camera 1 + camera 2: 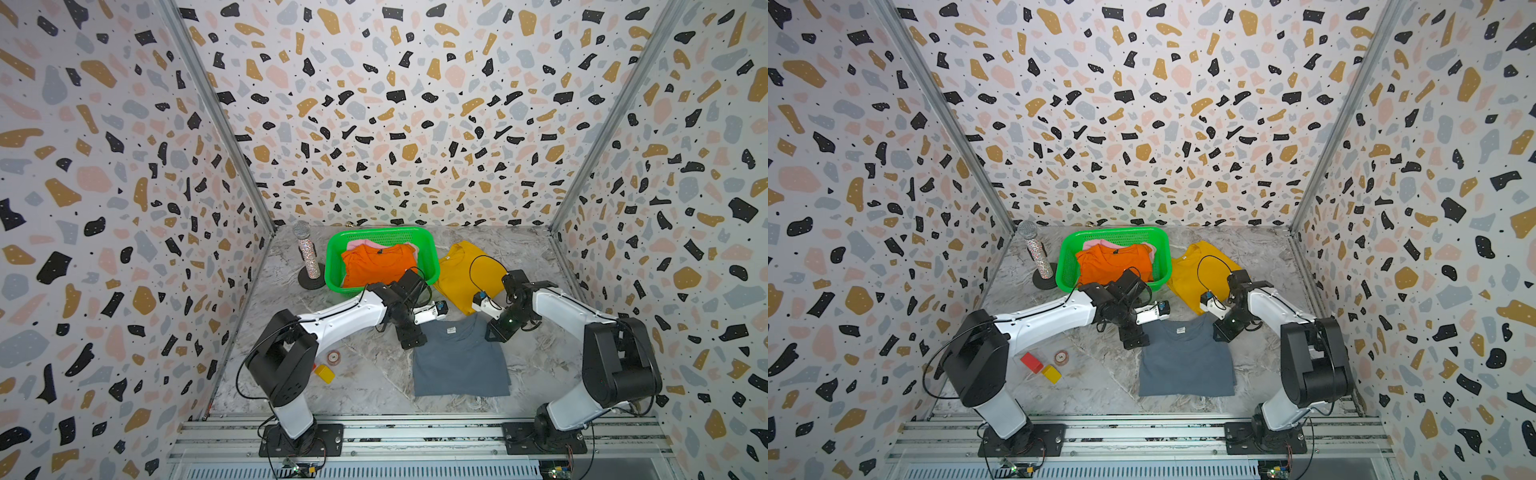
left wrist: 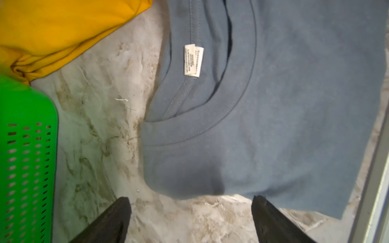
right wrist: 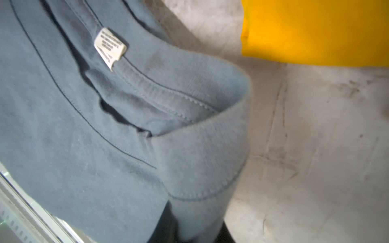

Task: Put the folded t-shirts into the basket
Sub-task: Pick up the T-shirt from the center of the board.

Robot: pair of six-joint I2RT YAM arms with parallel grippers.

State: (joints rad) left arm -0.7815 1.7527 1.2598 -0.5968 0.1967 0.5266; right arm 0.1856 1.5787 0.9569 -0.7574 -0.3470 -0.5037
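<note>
Top view, lower centre: slate grey-blue folded cotton t-shirt (image 1: pixel 459 365) lies flat on the marbled grey worktop (image 1: pixel 365 386), collar end away from camera. Left wrist view: left jaws apart, poised either side of the shirt's collar-end corner, gripping nothing. Right wrist view: right jaws pinched on a bunched fold beside the collar. Upper right of that shirt: mustard yellow folded t-shirt (image 1: pixel 461 274) on the worktop, just beside the bright green perforated plastic basket (image 1: pixel 333 266). Inside the basket: bright orange folded t-shirt (image 1: pixel 378 266) atop light pink folded t-shirt (image 1: pixel 355 246). Risk: lifting on one pinch lets the fold open and drag; left jaws may catch only the top layer.
</note>
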